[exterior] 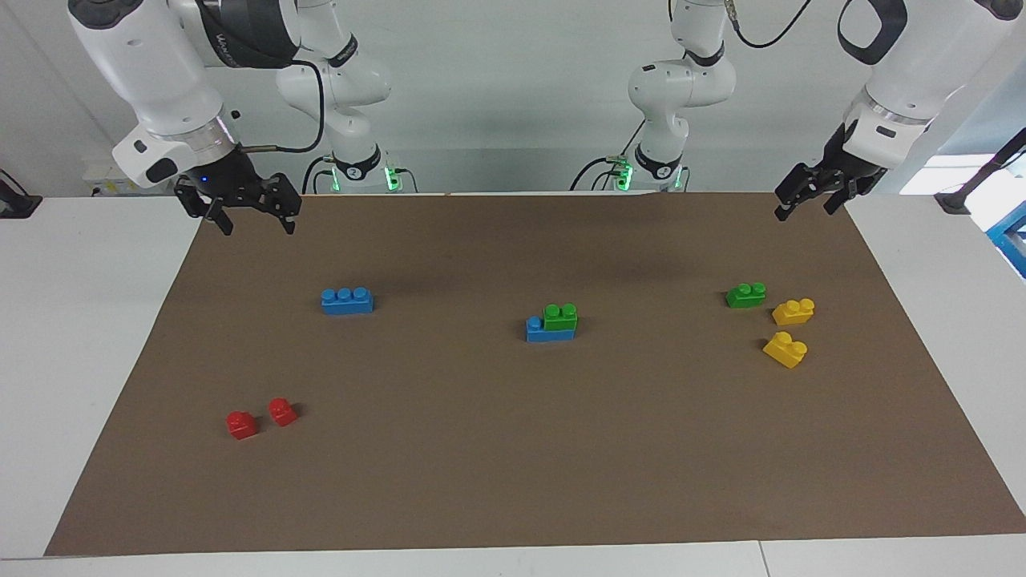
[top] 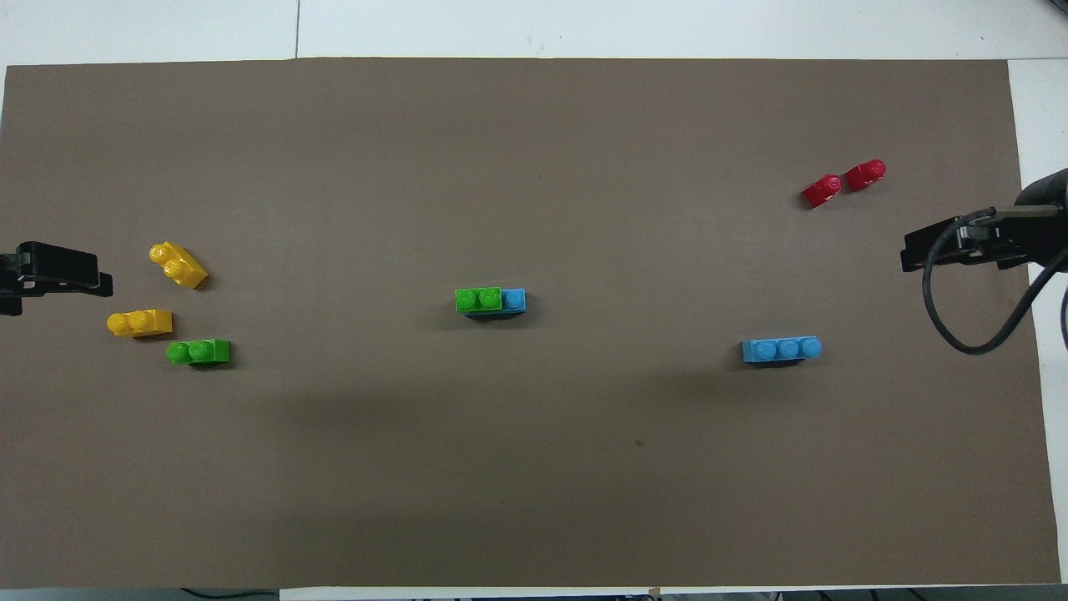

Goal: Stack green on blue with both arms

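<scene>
Already one green brick (exterior: 560, 316) was seated on a blue brick (exterior: 548, 332), well apart from both raised, empty grippers: left gripper (exterior: 809, 195) and right gripper (exterior: 248, 215) spread open; the task was judged done.

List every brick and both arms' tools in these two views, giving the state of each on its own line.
Stacked green brick: seated on the middle blue brick.
Loose green brick: alone on the mat.
Loose blue brick: alone, studs up.
Yellow bricks: two, apart, unstacked.
Red bricks: two, side by side.
Left tool: open, empty, raised.
Right tool: open, empty, raised.
</scene>
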You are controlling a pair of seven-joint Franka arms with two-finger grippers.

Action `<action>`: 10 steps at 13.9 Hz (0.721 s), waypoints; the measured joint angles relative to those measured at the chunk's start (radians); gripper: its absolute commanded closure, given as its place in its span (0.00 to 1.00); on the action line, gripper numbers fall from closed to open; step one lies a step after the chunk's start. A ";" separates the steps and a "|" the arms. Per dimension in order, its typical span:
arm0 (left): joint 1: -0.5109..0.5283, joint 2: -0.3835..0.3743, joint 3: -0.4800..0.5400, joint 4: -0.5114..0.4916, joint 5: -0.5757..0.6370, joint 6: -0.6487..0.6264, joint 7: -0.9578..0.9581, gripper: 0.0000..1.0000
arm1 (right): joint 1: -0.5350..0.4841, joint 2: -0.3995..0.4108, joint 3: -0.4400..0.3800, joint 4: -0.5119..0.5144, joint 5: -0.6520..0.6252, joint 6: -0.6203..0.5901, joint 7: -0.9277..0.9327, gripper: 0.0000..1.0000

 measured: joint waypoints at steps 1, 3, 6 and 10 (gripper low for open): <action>0.000 0.000 0.000 0.000 0.000 0.000 0.003 0.00 | -0.001 0.000 -0.001 0.000 -0.001 -0.005 -0.007 0.00; 0.001 0.000 0.000 0.002 0.003 0.000 0.015 0.00 | -0.003 -0.003 -0.003 -0.007 -0.002 -0.028 -0.012 0.00; 0.001 0.000 -0.004 0.006 0.020 0.000 0.025 0.00 | -0.024 -0.009 -0.008 -0.019 -0.002 -0.029 -0.035 0.00; 0.001 0.000 -0.005 0.008 0.027 0.000 0.043 0.00 | -0.037 -0.016 -0.012 -0.016 -0.002 0.000 -0.043 0.00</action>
